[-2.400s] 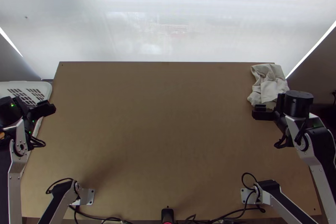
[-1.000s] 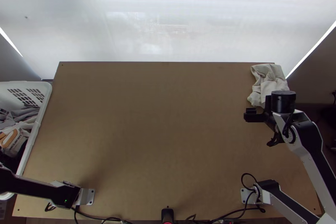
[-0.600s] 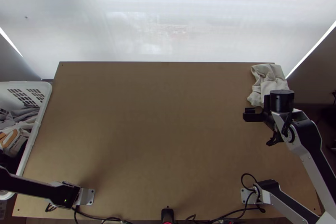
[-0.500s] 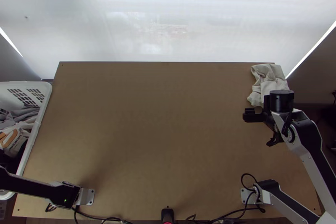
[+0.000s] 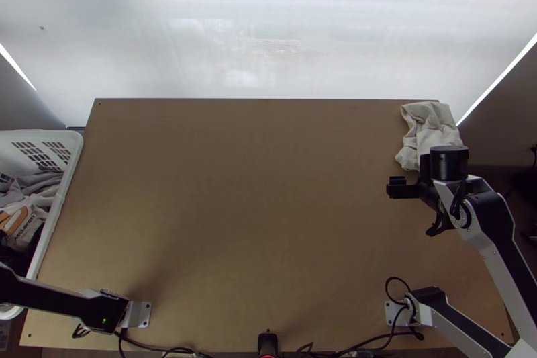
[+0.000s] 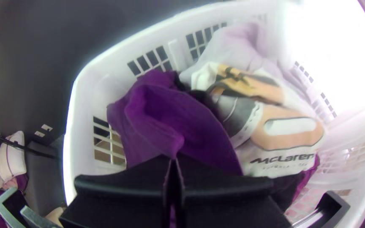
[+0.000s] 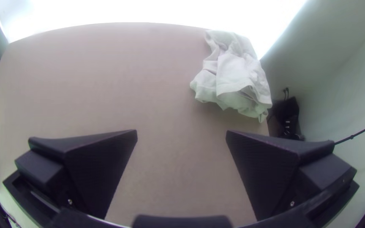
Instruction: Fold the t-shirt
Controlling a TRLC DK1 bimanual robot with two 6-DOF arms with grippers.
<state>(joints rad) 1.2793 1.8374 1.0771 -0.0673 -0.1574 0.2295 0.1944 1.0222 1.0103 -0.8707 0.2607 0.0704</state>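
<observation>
Where the wide worktop [image 5: 255,224] ends on the left, a white basket [image 5: 60,135] holds the bunched purple cloth [image 6: 148,114]. A smaller pale cloth [image 5: 429,126] lies crumpled at the far right corner. The left hand [image 6: 173,161] pinches the purple cloth; the right hand [image 5: 397,187], empty, is spread near the pale cloth.

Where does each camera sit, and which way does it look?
Top: high over the table's near edge, looking steeply down; left arm and right arm show.
Left wrist: on that arm, facing into the white basket; left gripper shows.
Right wrist: on that arm, looking across the table toward the pale cloth; right gripper shows, open.
Top and right wrist share the pale cloth.
</observation>
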